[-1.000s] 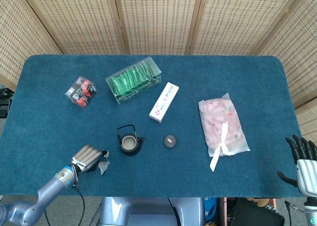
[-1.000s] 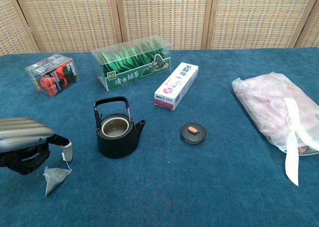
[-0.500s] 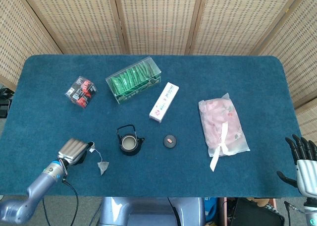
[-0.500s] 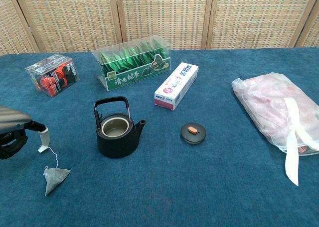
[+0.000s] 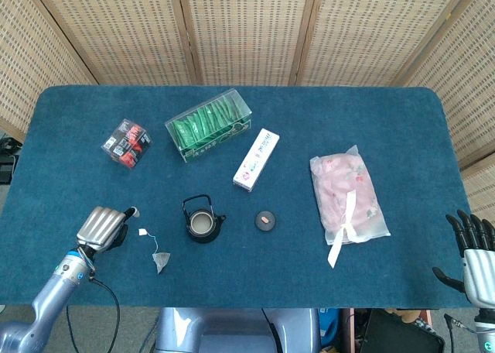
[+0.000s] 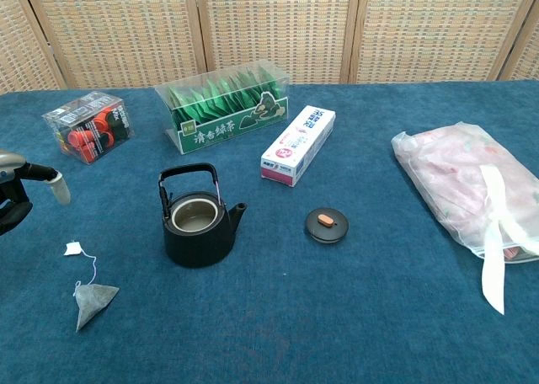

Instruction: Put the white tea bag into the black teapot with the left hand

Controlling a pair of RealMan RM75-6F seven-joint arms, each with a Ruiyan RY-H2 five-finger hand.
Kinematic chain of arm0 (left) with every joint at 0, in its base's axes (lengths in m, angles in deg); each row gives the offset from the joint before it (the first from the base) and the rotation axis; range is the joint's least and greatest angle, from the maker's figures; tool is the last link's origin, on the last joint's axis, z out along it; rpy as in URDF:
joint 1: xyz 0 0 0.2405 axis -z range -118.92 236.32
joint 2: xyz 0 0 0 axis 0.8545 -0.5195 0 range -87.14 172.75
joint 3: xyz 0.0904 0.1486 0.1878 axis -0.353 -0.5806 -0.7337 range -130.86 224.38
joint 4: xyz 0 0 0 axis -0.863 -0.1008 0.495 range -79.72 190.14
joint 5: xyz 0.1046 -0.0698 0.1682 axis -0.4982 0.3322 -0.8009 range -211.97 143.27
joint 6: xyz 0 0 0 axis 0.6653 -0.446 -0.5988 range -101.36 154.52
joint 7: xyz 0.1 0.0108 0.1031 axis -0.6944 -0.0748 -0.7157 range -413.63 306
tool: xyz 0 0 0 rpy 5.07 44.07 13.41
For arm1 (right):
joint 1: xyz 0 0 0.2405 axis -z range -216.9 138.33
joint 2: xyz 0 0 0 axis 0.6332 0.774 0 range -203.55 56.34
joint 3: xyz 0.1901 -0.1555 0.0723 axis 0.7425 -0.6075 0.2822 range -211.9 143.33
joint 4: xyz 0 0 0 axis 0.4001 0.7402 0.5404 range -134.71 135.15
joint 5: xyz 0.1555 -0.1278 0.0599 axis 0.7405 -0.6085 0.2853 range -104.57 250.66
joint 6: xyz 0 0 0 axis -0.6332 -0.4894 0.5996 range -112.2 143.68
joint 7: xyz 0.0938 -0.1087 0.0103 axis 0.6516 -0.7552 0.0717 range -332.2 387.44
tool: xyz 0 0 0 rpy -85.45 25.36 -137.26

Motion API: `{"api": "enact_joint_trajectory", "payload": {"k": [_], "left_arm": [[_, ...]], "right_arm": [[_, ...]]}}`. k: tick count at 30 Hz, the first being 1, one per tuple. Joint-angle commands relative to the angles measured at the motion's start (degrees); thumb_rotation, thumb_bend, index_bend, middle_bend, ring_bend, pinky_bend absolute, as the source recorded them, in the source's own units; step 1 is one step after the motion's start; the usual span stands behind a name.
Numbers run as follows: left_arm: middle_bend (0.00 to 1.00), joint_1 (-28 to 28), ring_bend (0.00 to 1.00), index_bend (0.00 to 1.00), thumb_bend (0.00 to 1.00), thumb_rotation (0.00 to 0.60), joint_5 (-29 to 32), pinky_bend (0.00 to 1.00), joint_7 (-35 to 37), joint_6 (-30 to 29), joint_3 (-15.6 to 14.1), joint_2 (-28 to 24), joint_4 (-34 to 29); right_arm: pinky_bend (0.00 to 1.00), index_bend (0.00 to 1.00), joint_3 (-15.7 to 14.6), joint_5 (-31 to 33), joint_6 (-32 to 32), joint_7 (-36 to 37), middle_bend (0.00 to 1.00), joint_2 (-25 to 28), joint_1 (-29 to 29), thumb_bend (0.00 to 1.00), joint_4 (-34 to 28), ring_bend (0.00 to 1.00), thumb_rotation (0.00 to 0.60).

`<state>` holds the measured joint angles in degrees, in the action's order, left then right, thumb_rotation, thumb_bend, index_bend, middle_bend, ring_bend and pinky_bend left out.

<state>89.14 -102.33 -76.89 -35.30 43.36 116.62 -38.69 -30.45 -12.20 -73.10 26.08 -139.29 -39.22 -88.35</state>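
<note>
Head view: left hand point(image 5: 102, 227) fingers curled, empty; tea bag point(image 5: 162, 261) apart.

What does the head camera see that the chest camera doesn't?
Only the head view shows the right robot hand, fingers apart at the table's edge, and the whole left robot hand. Only the chest view shows the teapot's side, plus the print on the green tea box. Both show the white tea bag lying on the cloth, the lid and the pink bag.
</note>
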Motion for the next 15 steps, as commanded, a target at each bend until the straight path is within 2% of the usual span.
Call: {"api": "enact_joint_trajectory", "payload": {"k": [1, 9, 10, 12, 14, 15], "left_arm": [[0.83, -1.1, 0.79, 0.37, 0.56, 0.6, -0.4, 0.68, -1.1, -1.7, 0.5, 1.2, 1.2], [0.83, -1.3, 0.79, 0.43, 0.54, 0.6, 0.8, 0.68, -3.4, -2.2, 2.0, 3.1, 2.7], [0.83, -1.3, 0.79, 0.43, 0.51, 0.6, 0.8, 0.68, -3.8, -2.3, 2.1, 3.3, 2.8], [0.83, -1.3, 0.79, 0.43, 0.34, 0.6, 1.3, 0.68, -4.7, -2.1, 2.3, 4.0, 3.1], [0.82, -1.2, 0.79, 0.43, 0.22, 0.6, 1.8, 0.68, -5.3, -1.9, 2.4, 4.3, 3.2], [0.81, -1.2, 0.78, 0.43, 0.2, 0.6, 2.1, 0.68, -5.8, -1.8, 2.5, 4.6, 3.3]], "right_arm": [[0.08, 0.12, -0.1, 0.0, 0.1, 0.3, 0.12, -0.2, 0.0, 0.17, 0.3, 0.03, 0.6], [0.08, 0.12, 0.0, -0.1, 0.1, 0.6, 0.12, -0.2, 0.0, 0.17, 0.7, 0.03, 0.6], [0.08, 0.12, 0.0, 0.0, 0.0, 0.7, 0.12, -0.2, 0.1, 0.17, 0.7, 0.03, 0.6], [0.08, 0.12, 0.0, 0.0, 0.0, 0.7, 0.12, -0.2, 0.1, 0.17, 0.7, 0.03, 0.6], [0.08, 0.12, -0.1, 0.0, 0.0, 0.8, 0.12, -0.2, 0.2, 0.17, 0.7, 0.03, 0.6], [0.08, 0.12, -0.1, 0.0, 0.0, 0.8, 0.12, -0.2, 0.2, 0.17, 0.7, 0.03, 0.6]]}}
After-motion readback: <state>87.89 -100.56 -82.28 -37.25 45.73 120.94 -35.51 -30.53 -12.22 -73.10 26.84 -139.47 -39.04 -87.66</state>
